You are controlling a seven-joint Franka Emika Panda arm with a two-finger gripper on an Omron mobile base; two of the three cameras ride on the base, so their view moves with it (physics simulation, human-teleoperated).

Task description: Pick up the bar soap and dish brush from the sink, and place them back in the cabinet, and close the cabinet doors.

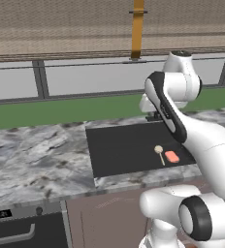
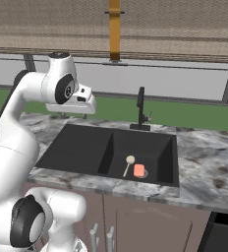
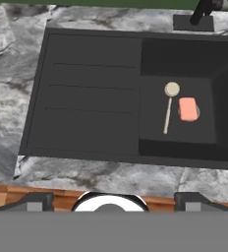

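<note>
Fingertips (image 3: 37,201) of the gripper (image 3: 111,201) poke up at the bottom of the hand view, spread really far apart with nothing between them, so it's wide open and holding nothing.

Just past them there's a strip of grey marbled counter (image 3: 111,174), then the sink (image 3: 91,93), dark charcoal, with a ribbed drainboard on the left half of the frame and the deeper basin on the right. Down in that basin, centre-right of the frame, the dish brush (image 3: 168,109) lies flat with its round head toward the top of the frame and its thin handle pointing down. The bar soap (image 3: 187,109), salmon-pink, sits just beside it on the right, close but not touching as far as I can see.

In the right base view the same pair sits low in the middle of the picture, brush left, soap right, while the arm's hand hangs over the sink's upper left corner, well apart from both. Further back the black faucet (image 2: 141,110) stands at the sink's far edge, and behind it a green strip, then the window.
</note>
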